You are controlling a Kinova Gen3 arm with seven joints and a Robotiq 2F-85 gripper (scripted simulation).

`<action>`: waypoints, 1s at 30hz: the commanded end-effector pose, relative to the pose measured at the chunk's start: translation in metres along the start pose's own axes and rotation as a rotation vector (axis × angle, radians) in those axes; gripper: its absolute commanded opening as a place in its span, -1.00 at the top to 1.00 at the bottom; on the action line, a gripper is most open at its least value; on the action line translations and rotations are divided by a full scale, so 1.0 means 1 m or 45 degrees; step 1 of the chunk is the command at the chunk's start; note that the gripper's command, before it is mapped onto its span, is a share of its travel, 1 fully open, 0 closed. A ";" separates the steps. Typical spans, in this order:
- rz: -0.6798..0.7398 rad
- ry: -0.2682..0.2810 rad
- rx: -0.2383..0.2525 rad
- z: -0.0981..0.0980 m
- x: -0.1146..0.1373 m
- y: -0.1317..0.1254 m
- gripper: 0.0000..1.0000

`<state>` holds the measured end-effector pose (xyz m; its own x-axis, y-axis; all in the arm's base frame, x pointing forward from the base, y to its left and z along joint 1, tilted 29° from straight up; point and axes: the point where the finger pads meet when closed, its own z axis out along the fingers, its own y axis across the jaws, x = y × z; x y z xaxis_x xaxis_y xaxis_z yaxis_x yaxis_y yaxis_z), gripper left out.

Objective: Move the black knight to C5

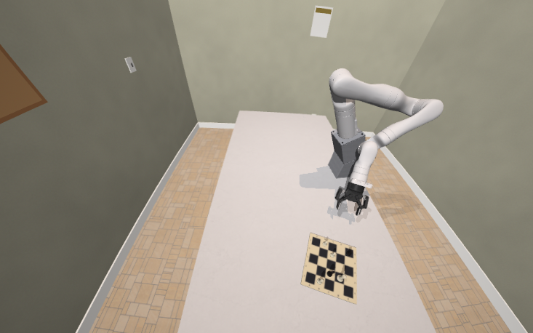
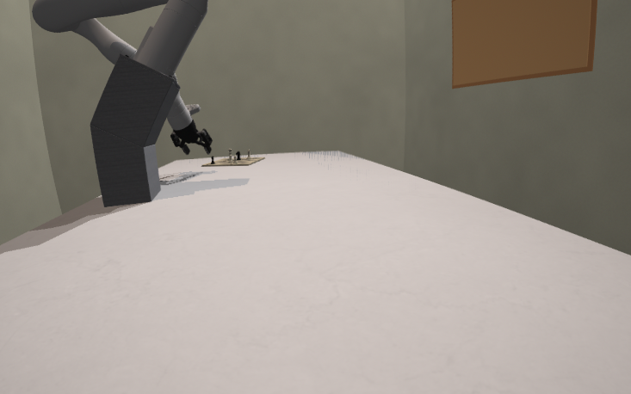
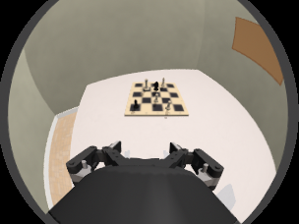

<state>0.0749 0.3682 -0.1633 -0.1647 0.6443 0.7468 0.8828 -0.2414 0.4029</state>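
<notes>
A small tan and black chessboard [image 1: 329, 267] lies on the long white table, towards its near end. It also shows in the wrist view [image 3: 156, 98] and in the exterior view [image 2: 232, 161]. Several small black and white pieces stand on it. A dark piece [image 1: 330, 273] stands near the board's front, with white pieces [image 1: 339, 278] beside it. In the wrist view, the black knight is the dark piece near the far side of the board, toward the middle. My gripper [image 1: 352, 203] is open and empty. It hangs above the table between the arm's base and the board, clear of the board; it also shows in the wrist view [image 3: 155, 153] and the exterior view [image 2: 192, 139].
The arm's grey base block [image 1: 345, 153] stands on the table behind the gripper, near the table's right edge. The table's edges drop to a wooden floor on both sides.
</notes>
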 end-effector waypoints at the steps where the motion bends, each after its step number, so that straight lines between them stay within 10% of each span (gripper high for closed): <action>1: 0.012 0.000 0.016 -0.020 0.016 -0.007 -1.00; 9: 0.012 0.000 0.016 -0.043 0.036 -0.008 -1.00; 30: 0.090 -0.113 -0.048 -0.030 0.007 -0.010 -1.00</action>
<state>0.0513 0.3562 -0.1402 -0.0943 0.6781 0.7289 0.8762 -0.2910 0.3841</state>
